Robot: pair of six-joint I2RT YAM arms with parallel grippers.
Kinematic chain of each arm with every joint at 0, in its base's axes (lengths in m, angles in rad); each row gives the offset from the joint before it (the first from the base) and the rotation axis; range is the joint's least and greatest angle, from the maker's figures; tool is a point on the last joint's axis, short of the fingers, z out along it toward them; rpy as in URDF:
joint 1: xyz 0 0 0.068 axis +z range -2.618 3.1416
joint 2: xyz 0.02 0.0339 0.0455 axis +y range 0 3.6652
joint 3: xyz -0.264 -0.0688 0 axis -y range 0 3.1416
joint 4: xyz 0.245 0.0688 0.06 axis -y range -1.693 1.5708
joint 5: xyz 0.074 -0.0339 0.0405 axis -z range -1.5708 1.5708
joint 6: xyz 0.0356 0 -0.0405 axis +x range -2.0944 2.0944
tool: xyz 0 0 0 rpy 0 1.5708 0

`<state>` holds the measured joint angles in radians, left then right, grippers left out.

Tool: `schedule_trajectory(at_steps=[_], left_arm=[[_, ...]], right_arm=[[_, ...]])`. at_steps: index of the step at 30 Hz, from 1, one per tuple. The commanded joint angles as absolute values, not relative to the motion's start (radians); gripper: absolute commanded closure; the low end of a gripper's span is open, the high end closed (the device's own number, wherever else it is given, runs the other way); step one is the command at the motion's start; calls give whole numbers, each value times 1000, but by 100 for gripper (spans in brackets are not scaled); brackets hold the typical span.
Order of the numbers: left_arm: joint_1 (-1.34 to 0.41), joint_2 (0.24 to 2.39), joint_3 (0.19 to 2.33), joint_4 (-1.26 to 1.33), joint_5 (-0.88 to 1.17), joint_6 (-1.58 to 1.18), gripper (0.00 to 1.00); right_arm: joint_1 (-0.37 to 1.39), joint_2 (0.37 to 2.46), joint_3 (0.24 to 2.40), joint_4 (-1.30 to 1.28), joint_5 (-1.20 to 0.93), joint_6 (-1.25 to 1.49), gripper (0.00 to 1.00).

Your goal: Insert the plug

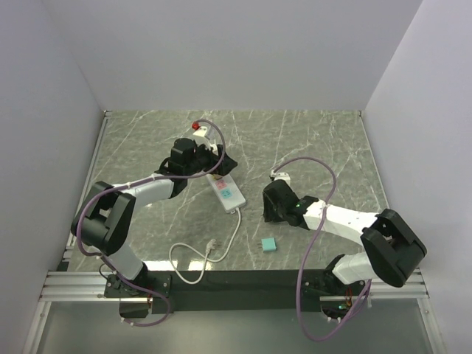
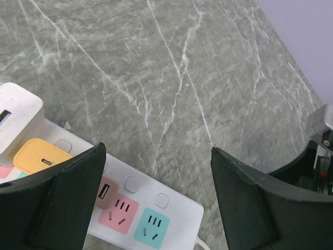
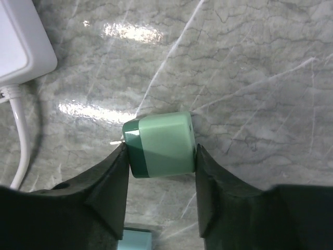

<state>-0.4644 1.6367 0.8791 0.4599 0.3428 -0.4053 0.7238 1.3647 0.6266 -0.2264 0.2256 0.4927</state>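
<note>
A white power strip [image 1: 227,193] lies mid-table, its cord running toward the near edge. In the left wrist view the strip [image 2: 174,211] shows a free pink socket [image 2: 118,212] and a free teal socket [image 2: 151,227]. A brown USB adapter [image 2: 104,192], a yellow charger [image 2: 39,156] and a white charger [image 2: 15,117] sit in other sockets. My left gripper [image 1: 210,158] is open and empty above the strip's far half [image 2: 156,156]. My right gripper [image 1: 271,203] is shut on a green plug [image 3: 160,145], low over the table just right of the strip's near end [image 3: 21,41]. One metal prong points left.
A small light-teal block [image 1: 269,244] lies on the table near my right gripper, also seen under it in the right wrist view [image 3: 134,240]. The white cord [image 1: 193,262] loops at the near edge. A red piece [image 1: 198,127] sits on my left gripper's camera cable. Walls enclose three sides.
</note>
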Motion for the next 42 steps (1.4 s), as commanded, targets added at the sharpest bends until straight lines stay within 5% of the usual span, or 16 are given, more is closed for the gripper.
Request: schedule_trajectory(at_steps=[1,16,42], left_arm=[[-472,1624,878,520,405,-399,13],[-474,1651,686,962,896,-690,14],[-555,1687,716,896,847,-697,20]], right_arm=[[721,1342,646,-206,230,476,63],[735,1114,664,43,95,249,78],[833,1077,657,141,-18,143,82]])
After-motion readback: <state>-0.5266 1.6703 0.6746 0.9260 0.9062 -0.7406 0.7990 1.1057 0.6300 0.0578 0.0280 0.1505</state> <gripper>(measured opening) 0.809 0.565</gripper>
